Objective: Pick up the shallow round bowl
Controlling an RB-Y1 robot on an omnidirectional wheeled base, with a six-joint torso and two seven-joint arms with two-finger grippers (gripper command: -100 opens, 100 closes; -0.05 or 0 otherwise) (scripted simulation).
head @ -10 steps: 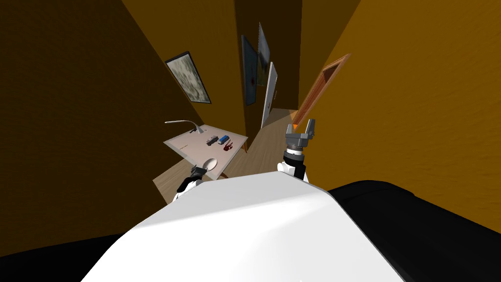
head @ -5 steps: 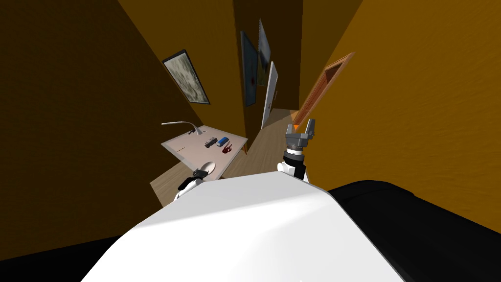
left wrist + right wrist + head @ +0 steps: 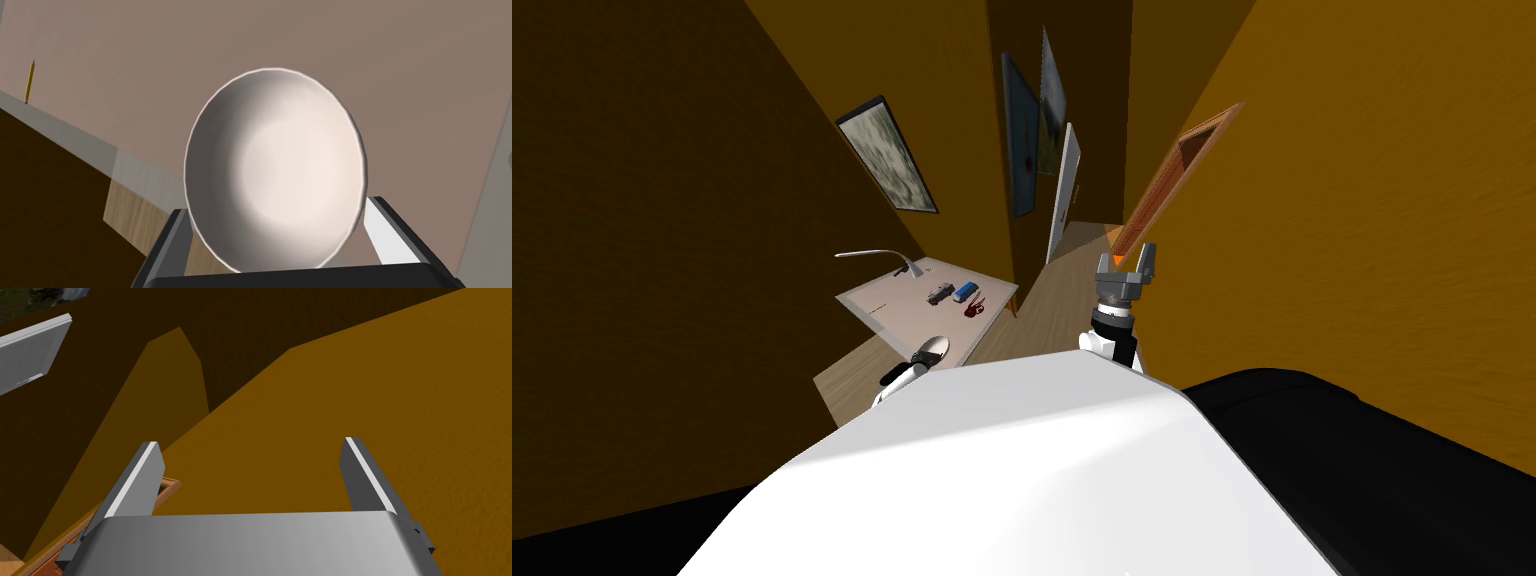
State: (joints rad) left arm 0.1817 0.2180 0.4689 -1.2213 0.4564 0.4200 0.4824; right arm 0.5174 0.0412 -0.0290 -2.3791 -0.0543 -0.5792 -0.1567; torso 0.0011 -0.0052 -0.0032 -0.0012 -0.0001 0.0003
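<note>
Here's the bowl (image 3: 275, 170), plain white, shallow and round, sitting at the counter's (image 3: 400, 60) near edge by the near corner, its lower rim overlapping that edge as the left hand's camera sees it. It looks stiff and smooth, so I'd call it light but slippery, and likely to chip if it drops. The sensible hold is across the widest part, 2 opposite points on the rim, and that's where the left pincer (image 3: 276, 206) is. It's spread almost to its full width, 1 blade on each side of the bowl, neither yet pressed against the outer wall just under the rim. I read that as not yet clenched on the bowl, and thin blades on a curved wall leave little margin, so any tilt could let it slide out once gripped. A yellow pencil (image 3: 30, 80) lies well apart at that same near edge. Over on the other side, the right pincer (image 3: 250, 441) hangs raised before the orange wall, released, blades wide, gripping nothing.
</note>
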